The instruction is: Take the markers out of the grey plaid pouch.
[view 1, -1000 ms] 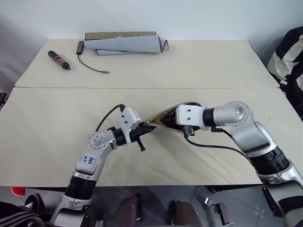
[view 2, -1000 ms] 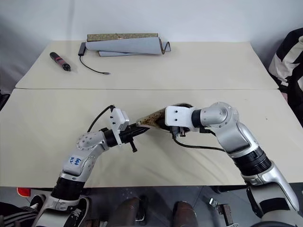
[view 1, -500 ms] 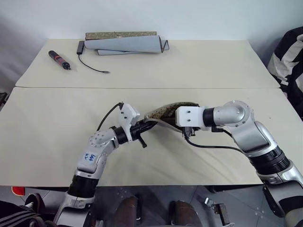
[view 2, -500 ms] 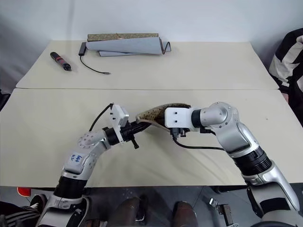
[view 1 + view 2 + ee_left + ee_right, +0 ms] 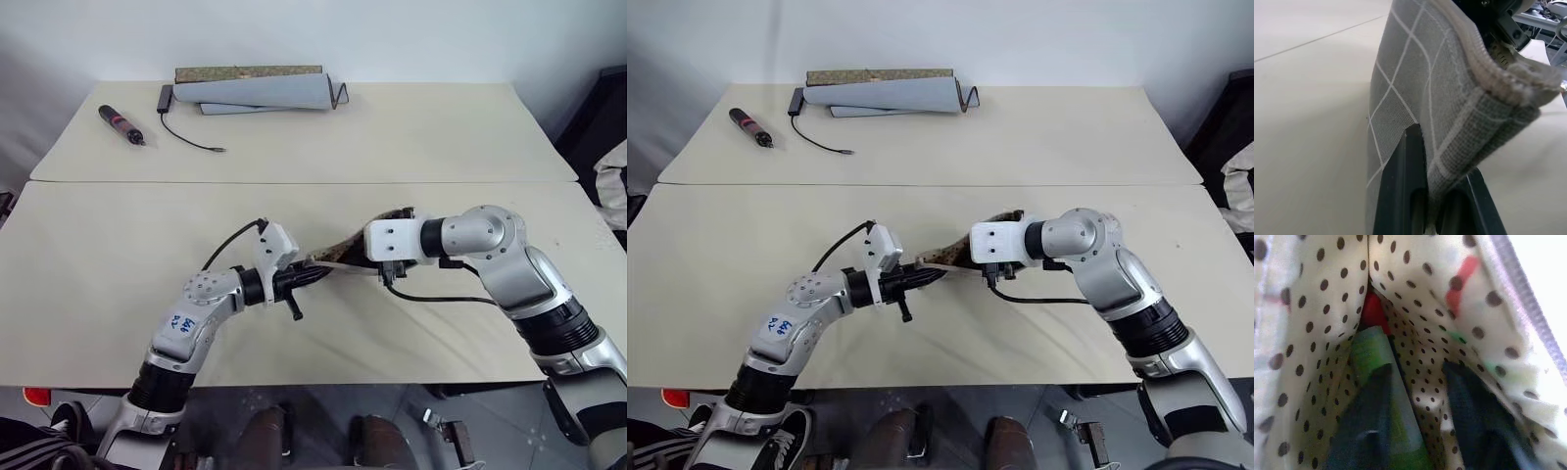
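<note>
left hand (image 5: 312,279) pinched tight on grey plaid pouch (image 5: 345,251) corner, pouch held off the desk (image 5: 98,245) near centre. right hand (image 5: 1418,431) at 3 o'clock of it, fingers apart inside the dotted lining, green marker (image 5: 1376,382) between them, red marker (image 5: 1371,308) deeper.

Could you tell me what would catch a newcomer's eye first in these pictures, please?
Most striking is the grey plaid pouch, held up over the middle of the near table between both arms: the left gripper is shut on one end, and the right gripper reaches inside its dotted lining beside a green marker. On the far table lie a rolled grey mat and a black-and-red tool.
</note>
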`<state>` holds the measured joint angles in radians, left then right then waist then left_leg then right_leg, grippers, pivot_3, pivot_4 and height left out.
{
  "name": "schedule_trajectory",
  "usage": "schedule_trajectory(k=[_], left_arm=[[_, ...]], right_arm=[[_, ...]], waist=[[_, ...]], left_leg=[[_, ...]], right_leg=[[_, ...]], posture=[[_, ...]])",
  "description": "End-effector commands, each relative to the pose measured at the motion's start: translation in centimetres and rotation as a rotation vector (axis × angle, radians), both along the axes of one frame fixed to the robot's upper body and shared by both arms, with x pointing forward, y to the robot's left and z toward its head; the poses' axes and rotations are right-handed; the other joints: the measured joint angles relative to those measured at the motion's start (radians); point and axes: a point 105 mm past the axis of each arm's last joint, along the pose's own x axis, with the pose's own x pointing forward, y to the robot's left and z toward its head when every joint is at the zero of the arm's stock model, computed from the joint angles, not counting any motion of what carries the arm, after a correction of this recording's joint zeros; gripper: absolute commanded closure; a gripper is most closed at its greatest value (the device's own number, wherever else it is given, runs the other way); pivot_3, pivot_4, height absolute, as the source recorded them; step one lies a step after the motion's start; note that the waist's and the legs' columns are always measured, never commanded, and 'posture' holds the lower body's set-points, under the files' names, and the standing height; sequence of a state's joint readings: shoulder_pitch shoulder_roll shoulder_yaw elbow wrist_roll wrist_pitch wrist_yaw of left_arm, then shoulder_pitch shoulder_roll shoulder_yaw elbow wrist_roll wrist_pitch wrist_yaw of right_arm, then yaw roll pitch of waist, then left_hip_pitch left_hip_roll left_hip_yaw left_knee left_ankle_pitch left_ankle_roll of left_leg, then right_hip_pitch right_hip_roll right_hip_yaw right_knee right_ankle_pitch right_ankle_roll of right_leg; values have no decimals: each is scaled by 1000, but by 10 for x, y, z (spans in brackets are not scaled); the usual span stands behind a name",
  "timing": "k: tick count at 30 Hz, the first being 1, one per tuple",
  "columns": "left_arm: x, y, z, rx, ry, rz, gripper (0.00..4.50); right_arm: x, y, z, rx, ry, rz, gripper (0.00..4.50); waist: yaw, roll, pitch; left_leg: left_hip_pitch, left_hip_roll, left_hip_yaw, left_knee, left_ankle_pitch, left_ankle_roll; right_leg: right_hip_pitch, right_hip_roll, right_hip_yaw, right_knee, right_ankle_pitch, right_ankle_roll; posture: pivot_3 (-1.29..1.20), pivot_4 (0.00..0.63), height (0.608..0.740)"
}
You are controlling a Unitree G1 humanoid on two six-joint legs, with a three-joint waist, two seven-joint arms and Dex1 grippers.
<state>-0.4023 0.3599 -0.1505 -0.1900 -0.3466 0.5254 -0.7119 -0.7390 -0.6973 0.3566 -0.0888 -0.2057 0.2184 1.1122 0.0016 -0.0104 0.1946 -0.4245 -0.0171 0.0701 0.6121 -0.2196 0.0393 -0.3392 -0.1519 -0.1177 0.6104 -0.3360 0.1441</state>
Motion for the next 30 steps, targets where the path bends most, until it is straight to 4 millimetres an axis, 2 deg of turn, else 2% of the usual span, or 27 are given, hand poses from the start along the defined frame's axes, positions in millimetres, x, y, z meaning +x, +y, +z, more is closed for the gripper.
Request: schedule_trajectory(k=[1,5,10,13,18,22,30], left_arm=[[-6,-8,18,-27,-63,-43,4500],[-7,-6,16,-6,-56,-58,4500],[-5,8,16,0,-29,-61,4500],[-11,4,19,-39,13,-104,4500],[-18,-7,44,-216,93,-155,4500],[-20,-2,34,-209,152,-154,4500],[-17,1,20,-202,215,-118,4500]], right_arm=[[-3,0,8,-15,-38,27,3126],[-3,1,12,-2,-51,27,3126],[-8,-4,20,-8,-43,49,3126],[-9,1,27,-1,-41,63,3126],[-22,0,10,-80,77,101,3126],[-20,-1,9,-114,96,95,3126],[-18,1,-8,-175,151,88,3126]], waist=[[0,0,0],[-1,0,0],[-1,0,0],[-2,0,0],[2,0,0],[-1,0,0],[-2,0,0]], left_leg=[[0,0,0,0,0,0],[0,0,0,0,0,0],[0,0,0,0,0,0],[0,0,0,0,0,0],[0,0,-1,0,0,0],[0,0,0,0,2,3],[0,1,0,1,0,0]], right_leg=[[0,0,0,0,0,0],[0,0,0,0,0,0],[0,0,0,0,0,0],[0,0,0,0,0,0],[0,0,0,0,0,0],[0,1,0,0,0,0],[0,1,1,0,0,0]], posture=[[0,150,740],[0,150,740],[0,150,740],[0,150,740],[0,150,740],[0,150,740],[0,150,740]])
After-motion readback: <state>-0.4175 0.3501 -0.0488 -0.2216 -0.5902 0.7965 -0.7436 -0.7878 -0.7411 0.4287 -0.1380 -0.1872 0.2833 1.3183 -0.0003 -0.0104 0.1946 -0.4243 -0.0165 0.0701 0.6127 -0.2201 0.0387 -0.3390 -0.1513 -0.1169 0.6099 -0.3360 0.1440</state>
